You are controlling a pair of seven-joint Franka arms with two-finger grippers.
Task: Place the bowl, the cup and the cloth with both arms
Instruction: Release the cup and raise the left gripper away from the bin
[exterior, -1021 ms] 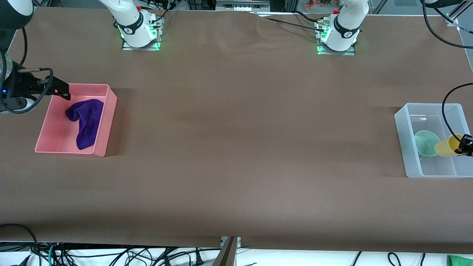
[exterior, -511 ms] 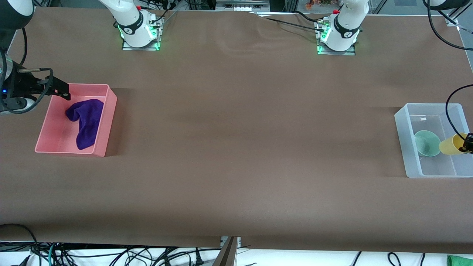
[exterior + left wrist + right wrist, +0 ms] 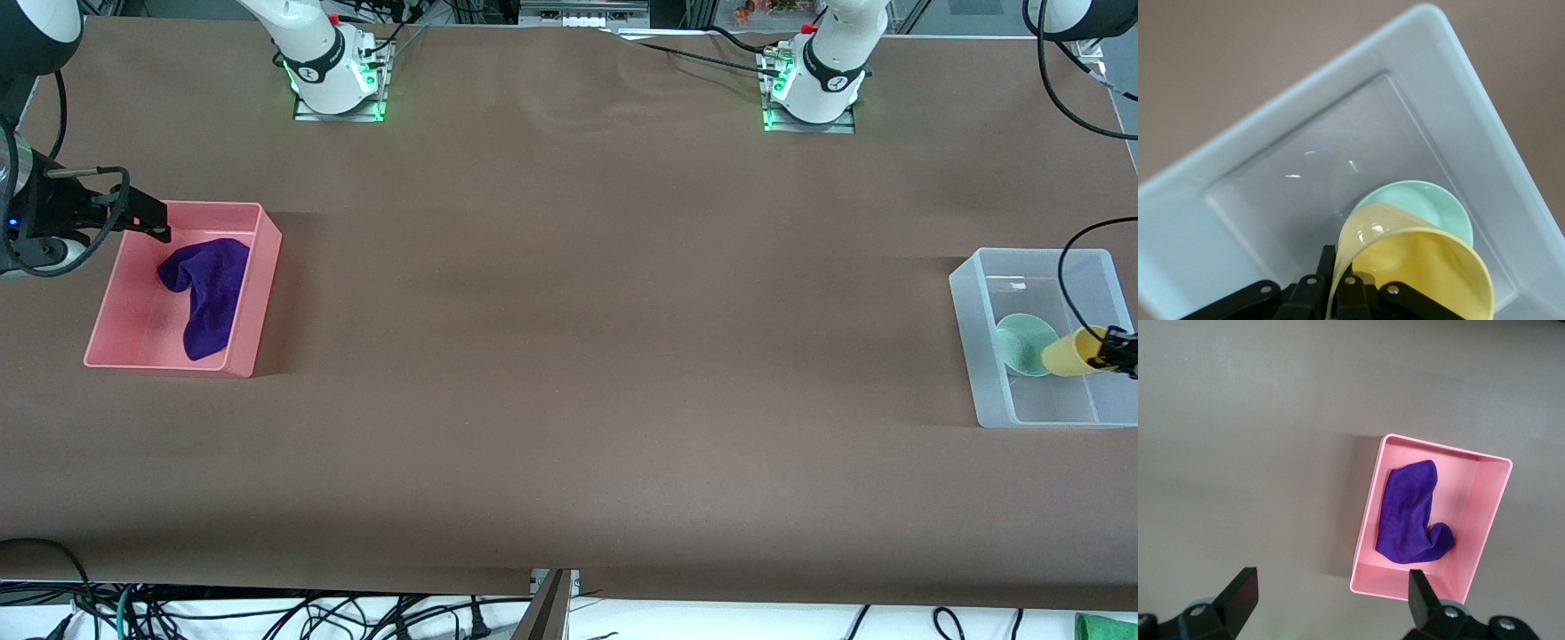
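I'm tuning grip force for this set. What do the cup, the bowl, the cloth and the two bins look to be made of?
Cup: glossy yellow plastic, thin-walled; highlights on its rim.
Bowl: smooth mint-green plastic, probably rigid.
Cloth: deep purple fuzzy fabric, matte and limp, lying folded.
Pink bin: opaque moulded plastic, it seems.
Clear bin: translucent frosted plastic; glints on its floor.

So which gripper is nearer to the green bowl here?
Left. The left gripper holds the cup just above the bowl in the clear bin; the right gripper hangs open over the pink bin.
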